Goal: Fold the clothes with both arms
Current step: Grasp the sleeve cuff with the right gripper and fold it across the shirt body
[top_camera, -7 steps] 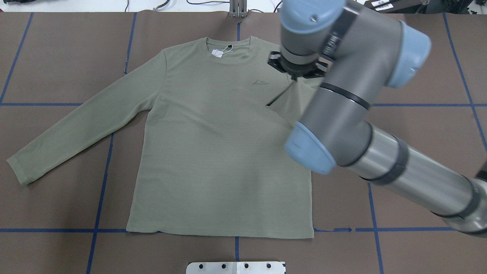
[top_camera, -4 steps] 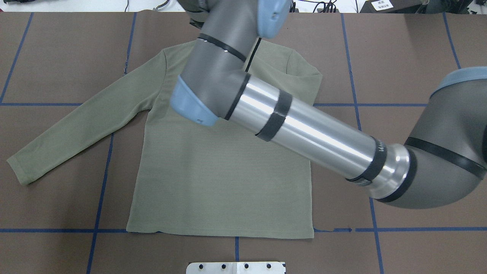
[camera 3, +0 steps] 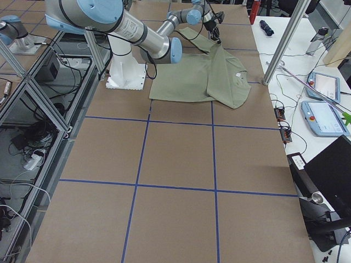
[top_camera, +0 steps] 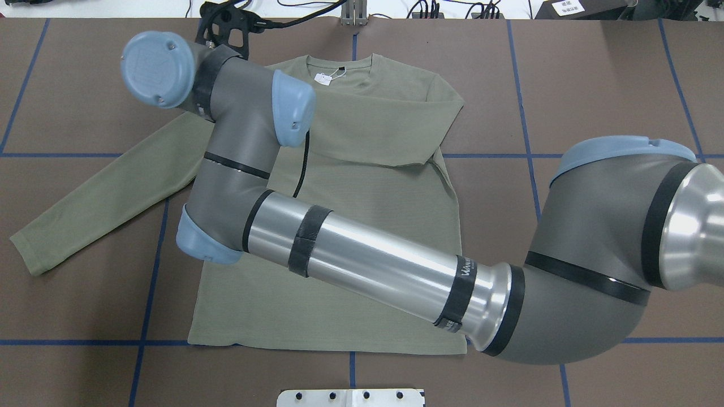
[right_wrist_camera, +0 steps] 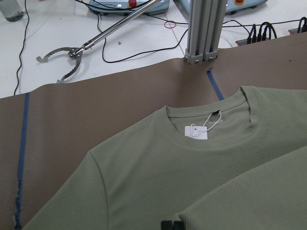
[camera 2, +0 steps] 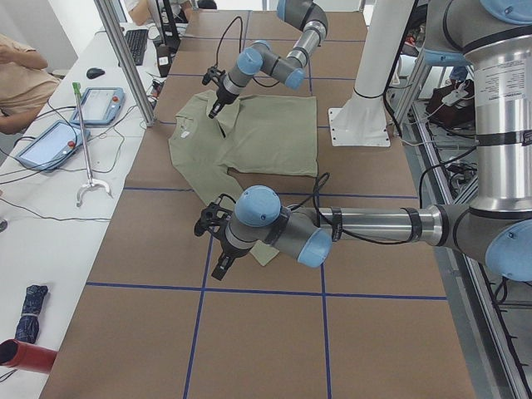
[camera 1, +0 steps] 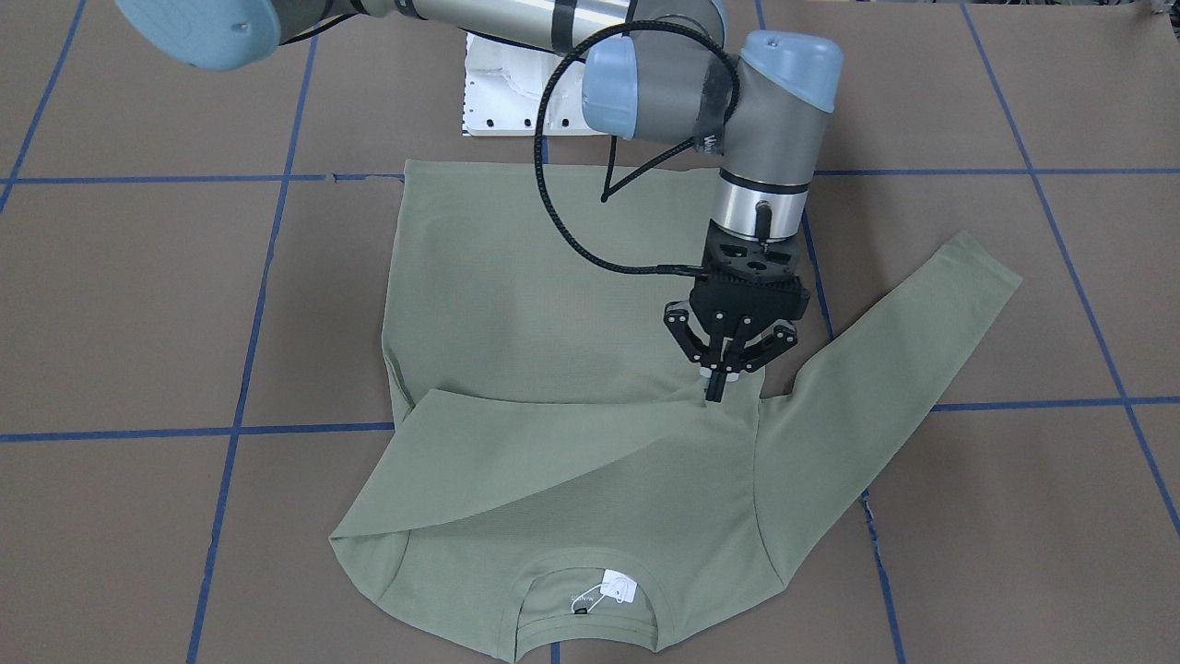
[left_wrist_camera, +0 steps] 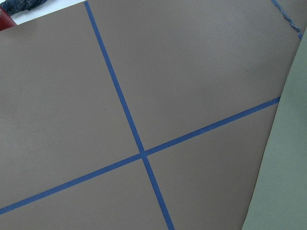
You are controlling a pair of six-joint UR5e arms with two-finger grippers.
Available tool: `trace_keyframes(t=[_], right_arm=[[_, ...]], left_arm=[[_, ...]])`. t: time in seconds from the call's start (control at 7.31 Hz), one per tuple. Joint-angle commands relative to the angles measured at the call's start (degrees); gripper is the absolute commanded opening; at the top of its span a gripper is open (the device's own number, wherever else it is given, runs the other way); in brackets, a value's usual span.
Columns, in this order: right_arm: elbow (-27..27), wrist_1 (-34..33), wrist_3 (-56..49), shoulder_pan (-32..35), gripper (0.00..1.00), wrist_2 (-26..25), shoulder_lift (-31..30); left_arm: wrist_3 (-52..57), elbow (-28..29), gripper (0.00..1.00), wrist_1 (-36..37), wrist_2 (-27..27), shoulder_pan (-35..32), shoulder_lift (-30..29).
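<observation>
The sage-green shirt [top_camera: 350,243] lies face up on the brown table, collar and white tag [camera 1: 618,586] toward the far side. Its left sleeve [camera 1: 553,461] is drawn across the chest. My right gripper [camera 1: 721,387] reaches over from the right and is shut on the end of that sleeve near the shirt's right armpit; its fingertips [right_wrist_camera: 171,224] pinch the fabric. The right sleeve [top_camera: 102,192] lies stretched out flat. My left gripper [camera 2: 223,264] hovers near that sleeve's cuff, and I cannot tell whether it is open or shut. A shirt edge [left_wrist_camera: 288,167] shows in the left wrist view.
Blue tape lines [top_camera: 150,271] grid the brown table cover. The white pedestal base [top_camera: 350,397] sits at the near edge and an aluminium post [top_camera: 353,14] at the far edge. A side desk with tablets [camera 2: 50,141], cables and a seated person [camera 2: 21,75] lies beyond.
My right arm has swept from the shirt's left shoulder across to its right side, carrying the left sleeve over the chest. The right sleeve and hem have not moved.
</observation>
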Motion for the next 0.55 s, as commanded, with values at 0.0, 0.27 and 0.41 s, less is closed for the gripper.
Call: trace_keyframes(t=[0.0,0.27,0.41], right_arm=[[-5.8,4.5,1.1,-0.8,0.00,-0.9,2.8],[-6.3,5.5,1.1,-0.3,0.19,-0.8,3.4],[-6.4,5.4,1.1,0.0,0.57,-0.6,3.7]], left_arm=[[0.1,0.7,1.00,-0.2,0.0,-0.1,0.1],[0.0,0.7,1.00,-0.2,0.0,0.0,-0.1],[0.1,0.7,1.00,-1.2,0.1,0.0,-0.1]])
